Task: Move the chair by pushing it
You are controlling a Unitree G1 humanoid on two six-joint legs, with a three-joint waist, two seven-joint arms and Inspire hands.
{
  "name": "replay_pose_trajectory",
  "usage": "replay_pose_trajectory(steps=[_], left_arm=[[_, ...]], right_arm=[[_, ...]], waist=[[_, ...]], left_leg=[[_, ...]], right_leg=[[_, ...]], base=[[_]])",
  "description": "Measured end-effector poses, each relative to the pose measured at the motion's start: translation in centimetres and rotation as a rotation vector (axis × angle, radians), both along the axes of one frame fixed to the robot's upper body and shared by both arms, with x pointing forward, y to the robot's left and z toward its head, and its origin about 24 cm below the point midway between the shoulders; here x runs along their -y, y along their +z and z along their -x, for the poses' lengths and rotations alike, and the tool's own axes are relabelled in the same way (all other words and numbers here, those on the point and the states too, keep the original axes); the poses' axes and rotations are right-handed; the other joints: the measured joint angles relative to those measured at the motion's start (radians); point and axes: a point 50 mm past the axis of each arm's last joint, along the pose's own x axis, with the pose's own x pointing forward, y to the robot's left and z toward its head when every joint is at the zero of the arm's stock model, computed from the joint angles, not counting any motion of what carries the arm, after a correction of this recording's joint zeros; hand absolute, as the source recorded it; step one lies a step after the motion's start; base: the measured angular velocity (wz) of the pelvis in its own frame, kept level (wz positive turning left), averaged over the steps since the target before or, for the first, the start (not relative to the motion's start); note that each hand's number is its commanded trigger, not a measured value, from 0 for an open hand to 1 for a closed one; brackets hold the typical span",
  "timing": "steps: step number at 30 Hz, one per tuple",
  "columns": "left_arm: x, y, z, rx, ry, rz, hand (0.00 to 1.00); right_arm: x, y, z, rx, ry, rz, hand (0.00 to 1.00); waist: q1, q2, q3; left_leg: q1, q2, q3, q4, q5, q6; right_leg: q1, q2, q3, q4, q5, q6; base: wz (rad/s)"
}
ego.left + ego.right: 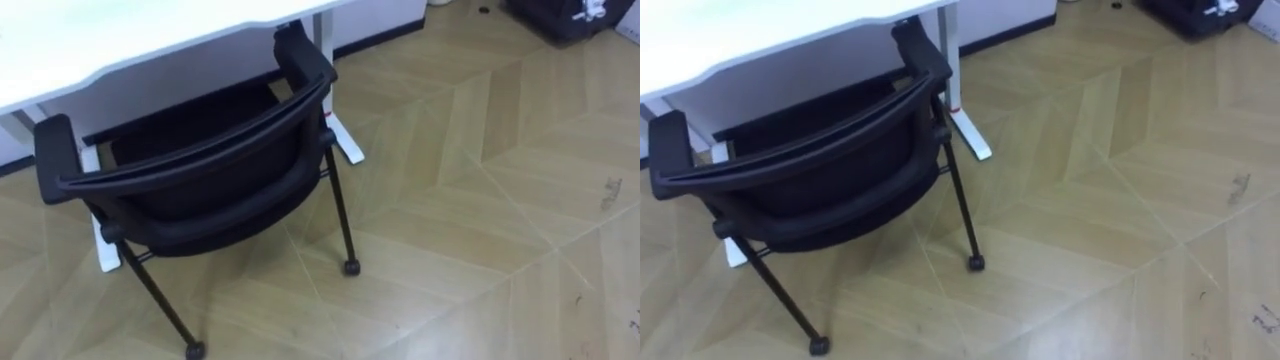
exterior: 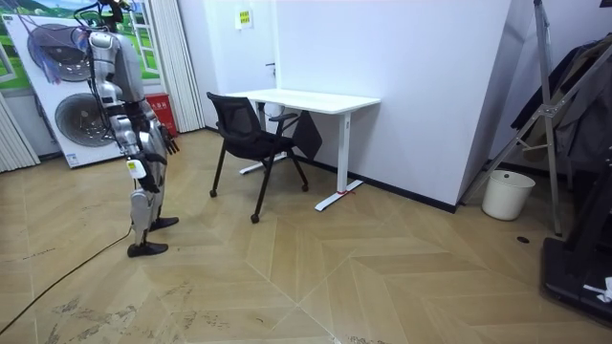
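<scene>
Right hand point(image 2: 140, 169) and left hand point(image 2: 169, 142), the one on the chair's side open, the other's grip impossible to tell, hang well short of the black chair point(image 1: 190, 175) half-tucked under the white desk point(image 1: 120, 35) ahead; any push should meet its backrest squarely.

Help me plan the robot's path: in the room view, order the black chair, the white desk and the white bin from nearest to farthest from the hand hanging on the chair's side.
From that hand, low at the robot's side:
1. Black chair, just to the room view's right, backrest toward the robot.
2. White desk, behind the chair against the wall.
3. White bin, far right on the floor by the wall.
</scene>
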Motion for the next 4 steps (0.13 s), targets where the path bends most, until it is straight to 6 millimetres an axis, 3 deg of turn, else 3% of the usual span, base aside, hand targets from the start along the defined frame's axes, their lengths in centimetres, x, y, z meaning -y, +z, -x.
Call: replay_pose_trajectory(steps=[4], left_arm=[[0.01, -0.05, 0.4, -0.01, 0.001, 0.001, 0.0]], right_arm=[[-0.09, -0.05, 0.44, -0.007, -0.005, -0.013, 0.0]], waist=[[0.001, 0.002, 0.0011]], left_leg=[[0.01, -0.004, 0.0, -0.001, 0.0, 0.0]], right_leg=[[0.008, -0.003, 0.014, 0.0, 0.0, 0.0]], base=[[-0.04]])
